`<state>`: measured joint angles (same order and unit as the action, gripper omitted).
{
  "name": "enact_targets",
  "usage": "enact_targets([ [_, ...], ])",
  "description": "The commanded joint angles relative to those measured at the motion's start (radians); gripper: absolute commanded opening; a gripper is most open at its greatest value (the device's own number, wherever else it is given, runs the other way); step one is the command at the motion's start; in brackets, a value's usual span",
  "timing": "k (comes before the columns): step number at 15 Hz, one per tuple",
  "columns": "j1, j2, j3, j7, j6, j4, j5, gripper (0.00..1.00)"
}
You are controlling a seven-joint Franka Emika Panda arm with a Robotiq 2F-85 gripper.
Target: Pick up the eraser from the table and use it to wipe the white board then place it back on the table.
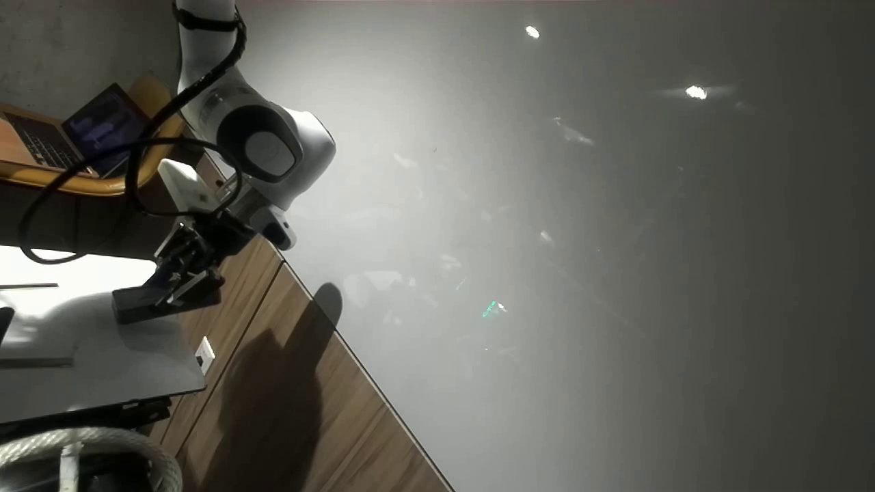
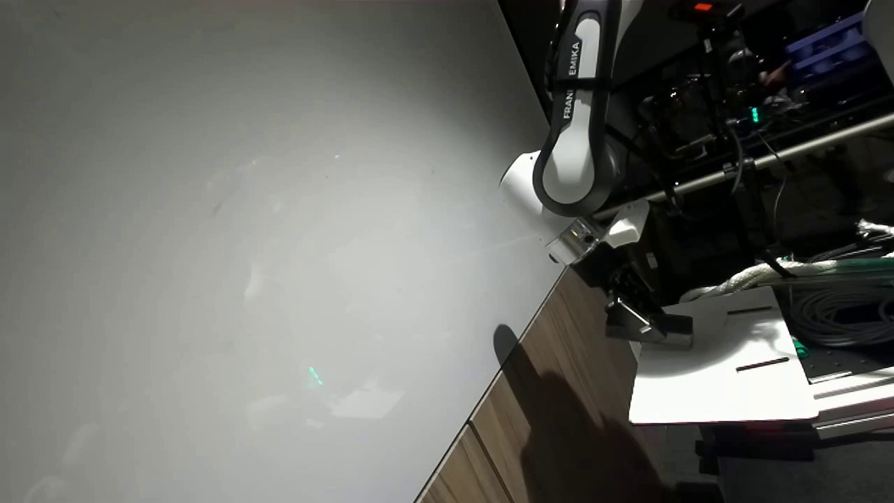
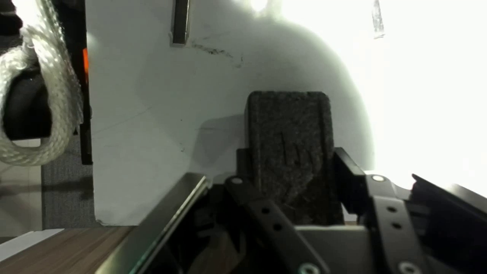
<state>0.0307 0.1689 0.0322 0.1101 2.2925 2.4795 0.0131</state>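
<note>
Fingers [image 3: 349, 182] squeeze the dark eraser [image 3: 291, 144] by its long sides — apart from the white board [image 1: 547, 205]. Whether it touches the table [image 3: 140, 95], I cannot tell.

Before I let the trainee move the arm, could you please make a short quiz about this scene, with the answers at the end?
1. True or false: the gripper is away from the board.
2. Which thing does the gripper hold?
3. Where does the open laptop stand: a) on the table, b) on a chair, c) on the floor?

Key: 1. True. 2. The eraser. 3. b.
</note>
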Motion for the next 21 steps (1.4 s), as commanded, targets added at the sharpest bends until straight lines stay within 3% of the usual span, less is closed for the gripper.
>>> enact_targets([
  [1,-0.011,0.013,-0.006,-0.04,-0.036,-0.023,-0.024,0.29],
  [5,-0.009,0.023,-0.003,-0.042,-0.036,-0.028,-0.027,0.29],
  [8,-0.008,0.033,-0.001,-0.042,-0.037,-0.031,-0.03,0.74],
  [9,-0.007,0.038,-0.001,-0.042,-0.037,-0.032,-0.031,0.82],
  [12,-0.006,0.051,0.001,-0.04,-0.036,-0.039,-0.033,0.89],
  [21,-0.004,0.077,0.01,-0.044,-0.042,-0.056,-0.045,0.83],
])
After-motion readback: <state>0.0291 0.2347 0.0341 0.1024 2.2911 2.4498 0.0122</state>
